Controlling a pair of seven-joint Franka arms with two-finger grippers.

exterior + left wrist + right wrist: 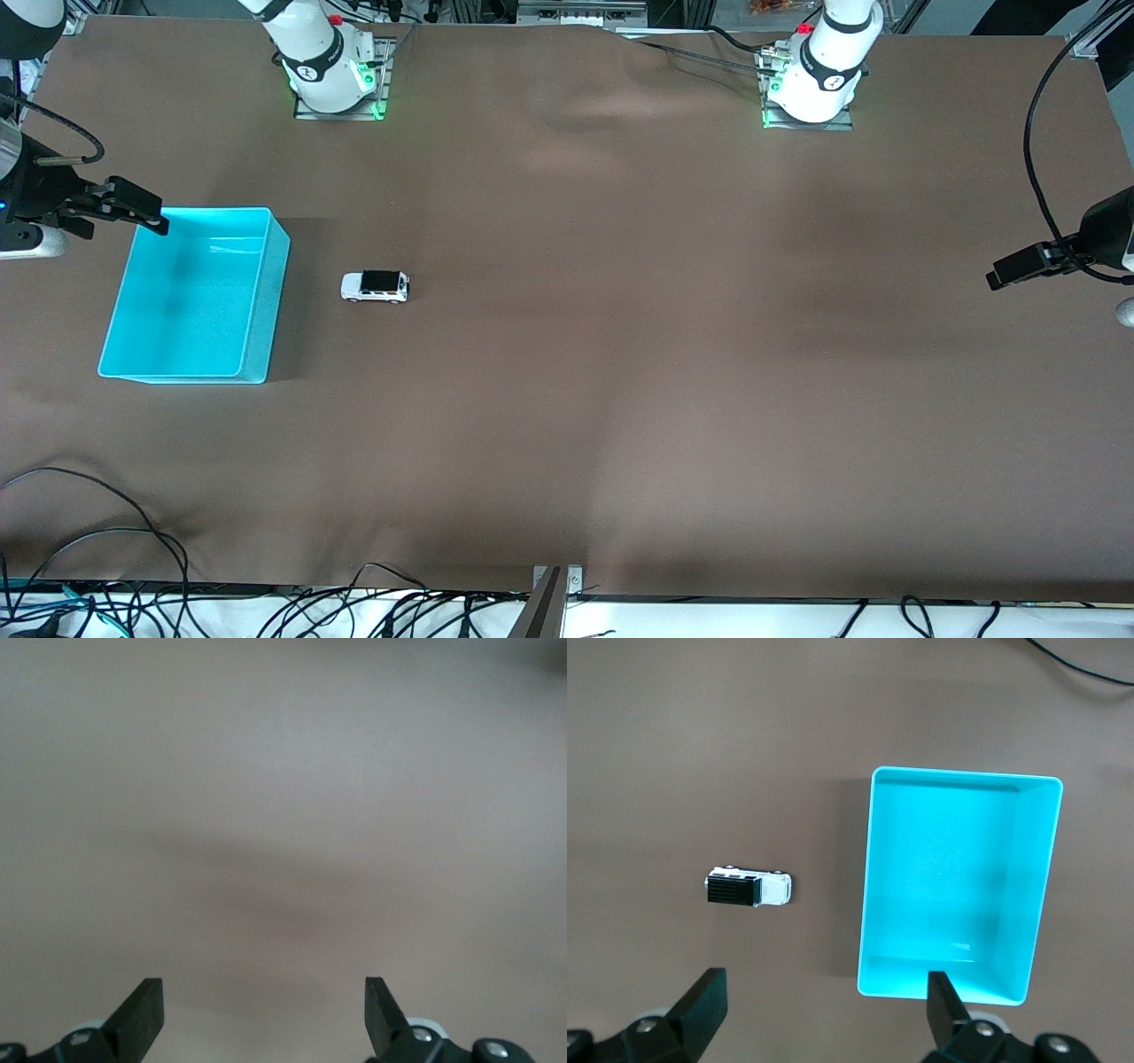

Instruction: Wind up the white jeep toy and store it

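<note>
The white jeep toy (375, 286) with a black roof stands on its wheels on the brown table, beside the turquoise bin (266, 292), toward the right arm's end. It also shows in the right wrist view (749, 888), beside the bin (869, 877), which is empty. My right gripper (133, 208) is open and empty, up over the bin's corner nearest the robot bases; its fingers (704, 1001) frame bare table. My left gripper (1019, 268) is open and empty, up at the left arm's end of the table, and sees only bare cloth.
The brown cloth has wrinkles between the two arm bases (611, 106). Black cables (106, 532) lie along the table edge nearest the front camera. A metal bracket (554, 589) sits at the middle of that edge.
</note>
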